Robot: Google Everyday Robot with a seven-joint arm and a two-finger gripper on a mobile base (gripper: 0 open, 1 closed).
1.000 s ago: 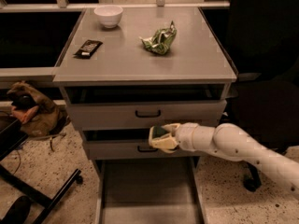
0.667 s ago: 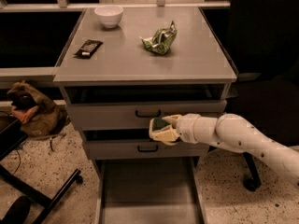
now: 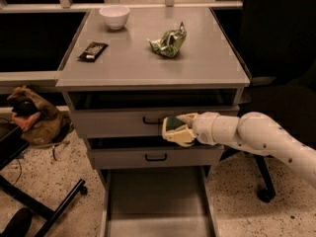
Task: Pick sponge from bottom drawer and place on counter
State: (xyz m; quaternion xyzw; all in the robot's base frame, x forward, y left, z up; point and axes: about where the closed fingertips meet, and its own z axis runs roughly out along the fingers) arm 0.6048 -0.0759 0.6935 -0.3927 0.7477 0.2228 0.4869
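My gripper point(image 3: 172, 129) is shut on the sponge point(image 3: 174, 124), a small pad with a dark green top and yellowish underside. It holds the sponge in front of the top drawer, below the counter's front edge and well above the bottom drawer. The white arm reaches in from the right. The bottom drawer point(image 3: 157, 201) is pulled out, its flat grey floor bare. The counter point(image 3: 148, 58) is the light grey top of the cabinet.
On the counter stand a white bowl point(image 3: 114, 16), a black wrapped bar point(image 3: 93, 51) and a crumpled green snack bag point(image 3: 169, 42). Two upper drawers with black handles point(image 3: 152, 120) are partly open. A brown bag point(image 3: 30, 116) and chair legs point(image 3: 42, 204) lie left on the floor.
My gripper has risen with the sponge, from level with the middle drawer's handle to the top drawer's front. The arm has lifted with it.
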